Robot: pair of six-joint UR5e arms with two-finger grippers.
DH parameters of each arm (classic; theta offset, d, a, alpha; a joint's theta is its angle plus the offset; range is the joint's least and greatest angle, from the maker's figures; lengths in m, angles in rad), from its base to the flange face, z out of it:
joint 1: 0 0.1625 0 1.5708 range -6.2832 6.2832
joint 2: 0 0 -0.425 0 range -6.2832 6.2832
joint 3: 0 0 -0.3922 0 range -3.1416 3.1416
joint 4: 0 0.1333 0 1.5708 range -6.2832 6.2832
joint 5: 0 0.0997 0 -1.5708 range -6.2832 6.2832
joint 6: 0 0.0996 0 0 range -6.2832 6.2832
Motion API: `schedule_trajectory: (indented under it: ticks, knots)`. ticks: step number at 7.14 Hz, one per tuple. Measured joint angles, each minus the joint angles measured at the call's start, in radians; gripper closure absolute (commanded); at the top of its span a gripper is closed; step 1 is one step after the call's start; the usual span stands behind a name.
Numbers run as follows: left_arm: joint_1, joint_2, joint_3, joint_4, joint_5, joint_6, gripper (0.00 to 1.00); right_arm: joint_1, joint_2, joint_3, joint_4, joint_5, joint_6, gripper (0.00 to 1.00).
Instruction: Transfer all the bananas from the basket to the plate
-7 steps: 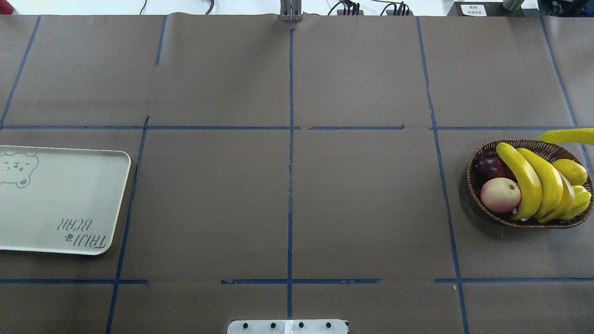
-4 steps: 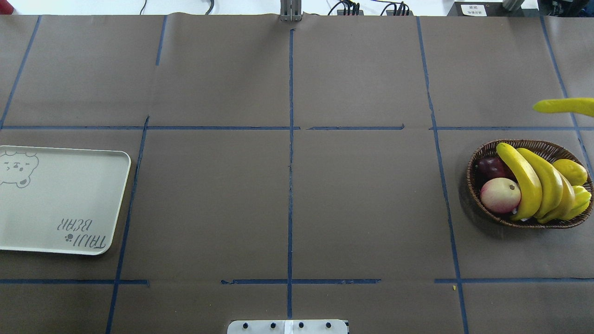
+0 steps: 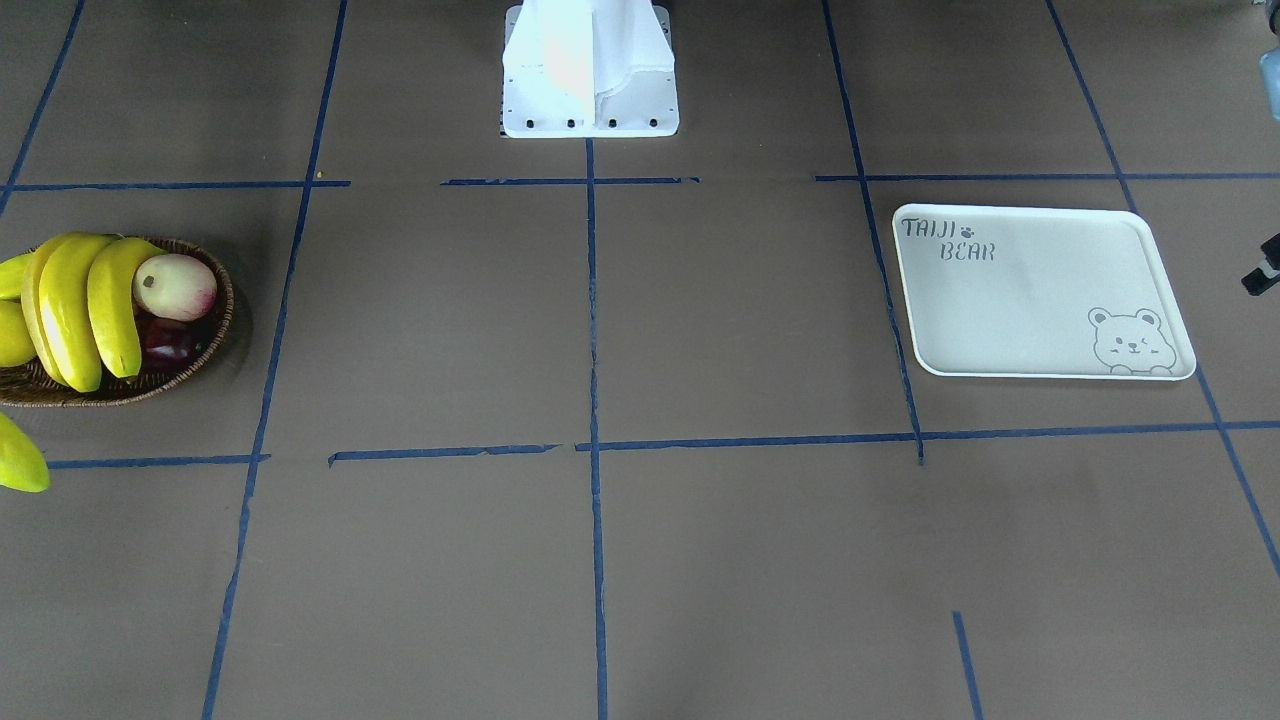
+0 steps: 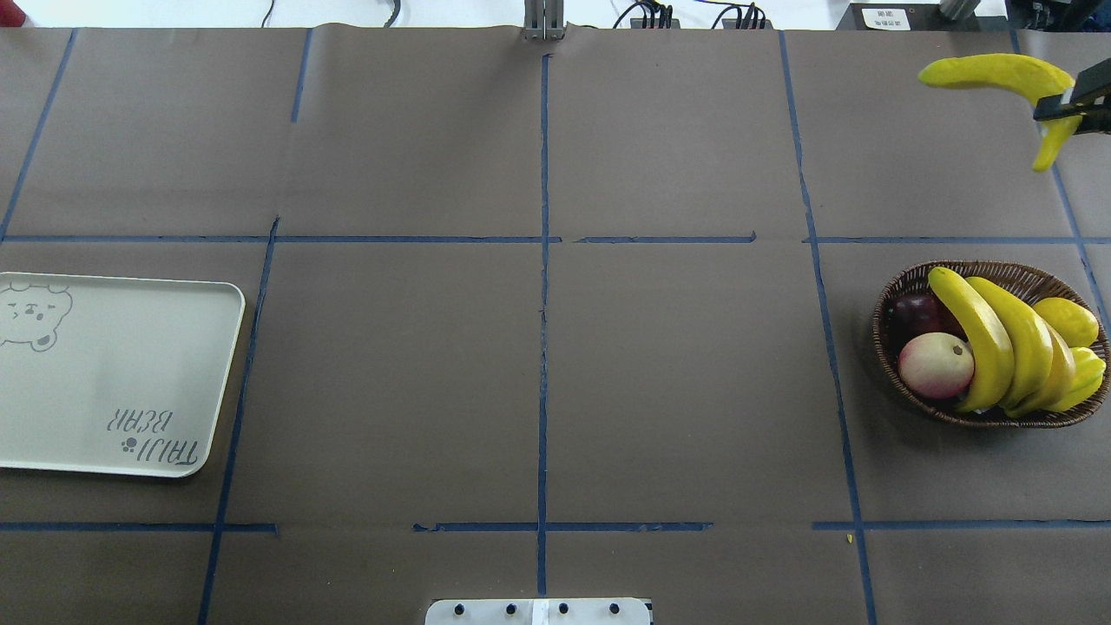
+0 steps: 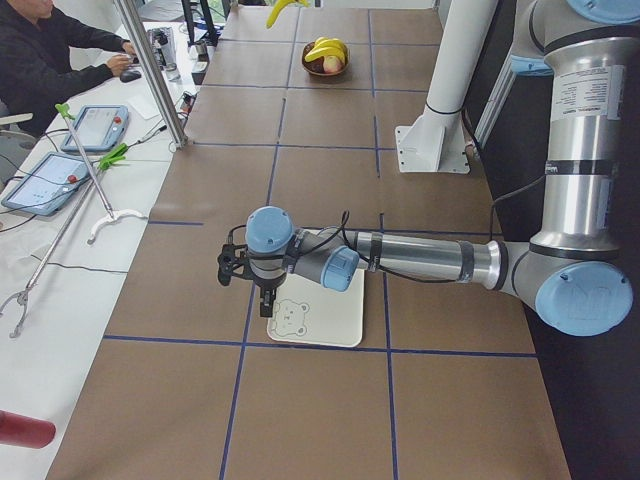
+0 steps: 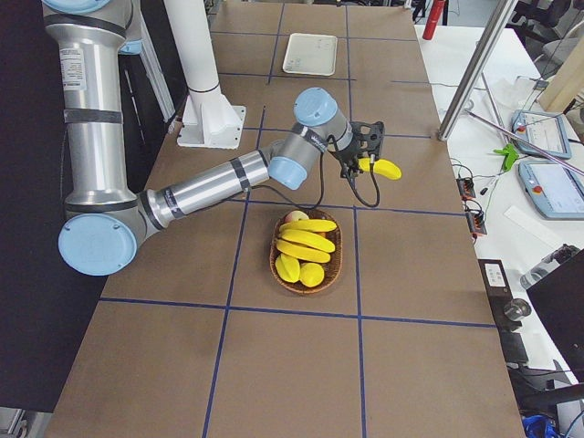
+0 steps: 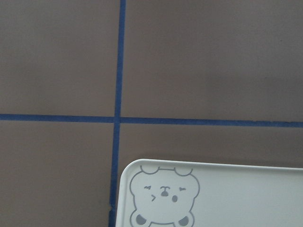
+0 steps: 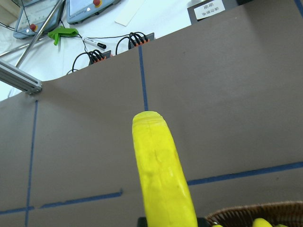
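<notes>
My right gripper point(image 4: 1063, 108) is shut on one banana point(image 4: 989, 71), held in the air over the table's far right corner, well beyond the basket point(image 4: 894, 295). The wrist view shows this banana point(image 8: 161, 175) sticking out ahead of the gripper. Three more bananas point(image 4: 998, 338) lie side by side in the wicker basket. The white plate point(image 4: 113, 373) with the bear print lies bare at the left edge. My left gripper point(image 5: 265, 298) hovers over the plate's bear corner point(image 7: 163, 196); I cannot tell whether it is open or shut.
The basket also holds a pink peach point(image 4: 936, 365), a dark red fruit point(image 4: 916, 312), a plump yellow fruit point(image 4: 1068, 321) and a star fruit point(image 4: 1085, 373). The robot base point(image 3: 590, 90) stands at the near middle. Cables and a metal post point(image 4: 544, 22) line the far edge. A person point(image 5: 40, 50) sits beyond it.
The held banana has travelled from just behind the basket toward the table's far edge and has come further into view. The basket's fruit and the plate have not moved.
</notes>
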Motion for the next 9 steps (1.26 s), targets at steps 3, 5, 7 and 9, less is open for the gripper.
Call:
schedule_trajectory:
  ticks: [3, 5, 7, 9]
  knots:
    - [0.091, -0.079, 0.011, -0.099, 0.007, -0.171, 0.0, -0.385, 0.137, 0.003, 0.136, -0.428, 0.369, 1.0]
    - [0.126, -0.149, 0.004, -0.108, 0.008, -0.265, 0.0, -0.648, 0.221, 0.01, 0.159, -0.757, 0.509, 1.0]
    - [0.19, -0.239, -0.01, -0.149, 0.01, -0.479, 0.0, -0.892, 0.318, 0.006, 0.154, -1.051, 0.54, 1.0]
    - [0.262, -0.338, -0.017, -0.23, 0.016, -0.801, 0.01, -0.983, 0.356, 0.002, 0.135, -1.161, 0.538, 1.0]
